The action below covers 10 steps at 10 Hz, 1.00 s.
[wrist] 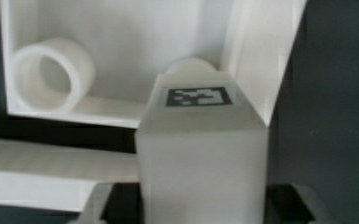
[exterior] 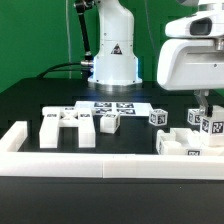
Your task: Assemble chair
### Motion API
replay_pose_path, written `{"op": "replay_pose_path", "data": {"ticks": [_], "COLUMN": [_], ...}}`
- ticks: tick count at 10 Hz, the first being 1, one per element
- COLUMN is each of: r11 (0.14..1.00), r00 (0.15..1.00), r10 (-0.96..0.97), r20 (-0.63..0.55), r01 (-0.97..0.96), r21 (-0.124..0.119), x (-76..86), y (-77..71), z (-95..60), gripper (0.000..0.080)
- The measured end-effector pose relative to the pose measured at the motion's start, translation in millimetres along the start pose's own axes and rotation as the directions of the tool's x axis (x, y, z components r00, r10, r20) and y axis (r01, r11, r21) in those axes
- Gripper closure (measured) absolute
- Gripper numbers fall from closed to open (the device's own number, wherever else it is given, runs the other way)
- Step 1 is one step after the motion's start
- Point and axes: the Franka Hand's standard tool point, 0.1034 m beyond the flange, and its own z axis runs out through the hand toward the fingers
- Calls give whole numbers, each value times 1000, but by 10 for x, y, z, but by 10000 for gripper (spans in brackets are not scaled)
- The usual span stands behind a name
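Over on the exterior view's right: tagged bar (wrist: 201,140) clamped in the hand (exterior: 205,108)

The bar is held upright, tag facing the wrist camera, over a blocky chair part (exterior: 178,146); contact between them can't be made out. More chair parts (exterior: 70,128) are laid out on the table (exterior: 30,100) toward the exterior view's left.
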Motion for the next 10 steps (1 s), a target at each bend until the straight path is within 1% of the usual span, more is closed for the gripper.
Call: {"op": "replay_pose_path", "data": {"ticks": [1,2,3,4,6,9,10], "r11": [995,969,921,904,799,743,755], "r00": [995,969,921,904,799,743,755], "r10": [100,249,390,427,601,669,655], "r20": [1,0,-6,-10,-12,7,7], "r01": [-100,-249,-390,-427,-601,-669,-655], "r21": [-1,-6,-14,-14,-12,-8,-7], "x": [2,3,0,6,5,4,4], "y": [9,19,30,36,59,59,55], "z": [2,4,5,5,7,5,5], "gripper": [512,512,512,512,512,511,421]}}
